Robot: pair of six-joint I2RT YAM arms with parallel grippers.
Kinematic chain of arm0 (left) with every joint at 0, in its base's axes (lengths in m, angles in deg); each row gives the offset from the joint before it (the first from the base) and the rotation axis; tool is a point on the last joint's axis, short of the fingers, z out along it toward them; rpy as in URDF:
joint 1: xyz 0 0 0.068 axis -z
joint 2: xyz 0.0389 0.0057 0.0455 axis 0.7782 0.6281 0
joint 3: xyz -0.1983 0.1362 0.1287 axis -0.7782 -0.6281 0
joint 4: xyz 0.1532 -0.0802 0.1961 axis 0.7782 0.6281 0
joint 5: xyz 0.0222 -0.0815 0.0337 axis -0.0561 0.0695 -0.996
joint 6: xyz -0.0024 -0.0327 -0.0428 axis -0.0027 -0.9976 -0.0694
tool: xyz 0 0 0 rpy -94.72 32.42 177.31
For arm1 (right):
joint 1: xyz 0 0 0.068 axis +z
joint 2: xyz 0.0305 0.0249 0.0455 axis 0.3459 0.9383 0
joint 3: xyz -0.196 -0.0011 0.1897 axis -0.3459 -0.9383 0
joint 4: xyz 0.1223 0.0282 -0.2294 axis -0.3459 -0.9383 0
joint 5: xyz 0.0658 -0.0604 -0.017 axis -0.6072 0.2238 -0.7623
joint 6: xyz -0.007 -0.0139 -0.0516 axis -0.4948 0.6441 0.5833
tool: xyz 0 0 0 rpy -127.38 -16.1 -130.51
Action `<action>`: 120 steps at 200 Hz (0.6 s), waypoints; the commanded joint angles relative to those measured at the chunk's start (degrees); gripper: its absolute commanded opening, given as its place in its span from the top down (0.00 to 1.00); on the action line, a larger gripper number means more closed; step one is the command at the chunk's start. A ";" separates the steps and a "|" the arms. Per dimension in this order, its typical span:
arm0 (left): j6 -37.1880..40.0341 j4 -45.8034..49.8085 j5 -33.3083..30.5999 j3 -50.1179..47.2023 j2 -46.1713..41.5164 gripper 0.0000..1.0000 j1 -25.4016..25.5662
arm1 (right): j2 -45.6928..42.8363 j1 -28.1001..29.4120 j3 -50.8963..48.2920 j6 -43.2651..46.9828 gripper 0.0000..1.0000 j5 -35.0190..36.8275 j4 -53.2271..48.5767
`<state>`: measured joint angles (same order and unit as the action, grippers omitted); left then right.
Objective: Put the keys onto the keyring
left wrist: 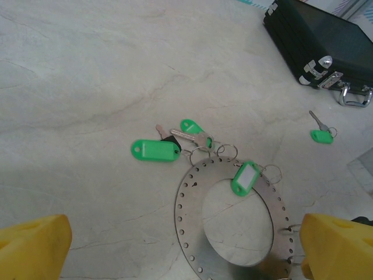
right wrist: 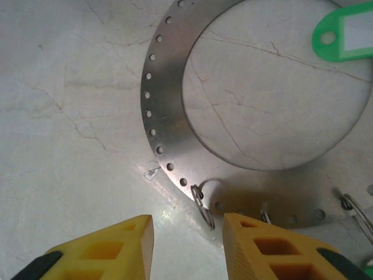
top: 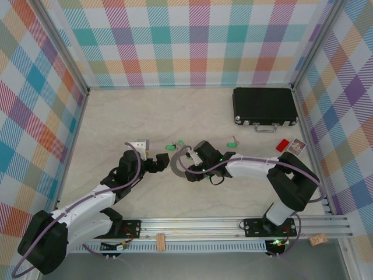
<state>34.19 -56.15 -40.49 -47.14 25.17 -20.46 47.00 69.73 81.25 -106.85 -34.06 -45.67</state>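
**A:** Where's the ring (right wrist: 163,111)?

**B:** Flat on the table (left wrist: 87,87), between the two arms. The right gripper (right wrist: 189,248) sits low over its edge, jaws partly apart with nothing between them. A small wire loop (right wrist: 202,205) lies just ahead of the gap. The left gripper (left wrist: 186,256) hangs at the other side, spread wide and empty.

**A:** And the keys (left wrist: 154,150)?

**B:** Two lie just off the ring's far edge and a tag (left wrist: 245,178) rests on the band. A stray key (left wrist: 320,135) sits apart, towards the case (left wrist: 326,41).

**A:** What worries you?

**B:** The ring is thin and lies flush, so the jaws could skid off it. They could also shove it into the keys beside it and scatter them. The loop may be threaded through a hole, though that's hard to tell from here. A pinch on the loop alone would likely tip the ring rather than lift it. And with the left gripper empty, nothing pins the ring down.
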 commanded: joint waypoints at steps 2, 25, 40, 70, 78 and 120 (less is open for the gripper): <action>0.47 -1.54 0.12 -0.40 -0.04 0.00 0.31 | 1.98 0.27 2.49 1.18 0.66 -0.73 -1.72; 0.40 -1.45 0.04 -0.41 -0.07 0.00 0.31 | 3.33 0.26 2.61 1.51 0.66 -0.10 -1.78; 0.44 -1.51 -0.19 -0.50 -0.33 0.00 0.35 | 3.95 0.26 2.68 1.87 0.67 0.21 -1.92; 0.42 -1.53 -0.13 -0.59 -0.63 0.00 0.31 | 4.69 0.29 2.87 2.40 0.69 0.56 -2.13; 0.42 -1.45 -0.21 -0.59 -0.66 0.00 0.32 | 4.73 0.25 2.86 2.57 0.71 0.65 -2.16; 0.39 -1.80 -0.23 -0.72 -0.65 0.00 0.36 | 4.20 0.25 2.77 2.93 0.84 1.78 -2.22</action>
<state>34.19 -56.15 -40.49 -47.14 25.17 -20.46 51.09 69.73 82.82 -105.08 -33.29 -46.92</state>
